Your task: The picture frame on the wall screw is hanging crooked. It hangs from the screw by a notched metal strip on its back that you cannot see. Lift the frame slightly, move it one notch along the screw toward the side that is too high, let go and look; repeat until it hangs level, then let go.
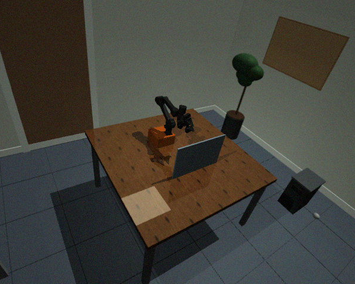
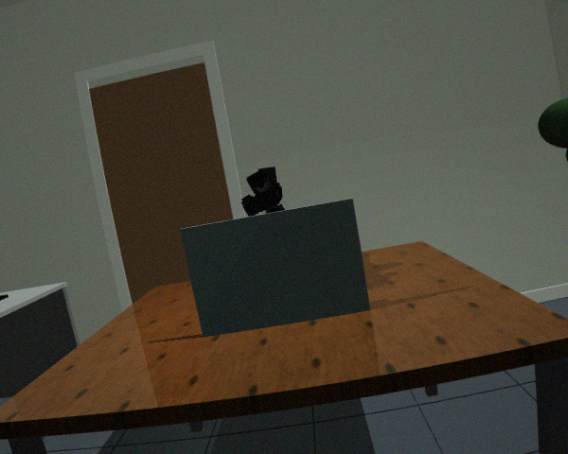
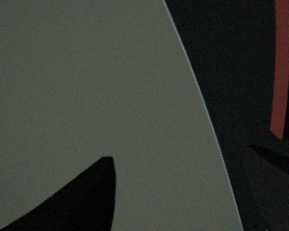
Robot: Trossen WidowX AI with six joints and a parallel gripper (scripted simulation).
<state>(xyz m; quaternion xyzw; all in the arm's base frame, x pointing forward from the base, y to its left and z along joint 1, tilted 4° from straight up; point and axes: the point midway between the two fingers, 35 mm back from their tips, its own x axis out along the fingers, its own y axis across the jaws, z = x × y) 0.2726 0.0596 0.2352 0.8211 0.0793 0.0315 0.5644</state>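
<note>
Progress looks early: your end effector [image 1: 188, 126], half spread and pinching nothing, hangs above the bench [image 1: 116, 147] behind the grey panel [image 1: 199, 155]. The picture frame [image 3: 282, 52] seems to show in the wrist view as a reddish strip, not gripped; all notch shifting remains.

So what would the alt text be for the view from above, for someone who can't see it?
A black robot arm on an orange base reaches its half-open gripper toward a grey upright panel standing on a wooden table. Behind are a brown door, a potted plant and a corkboard.
</note>
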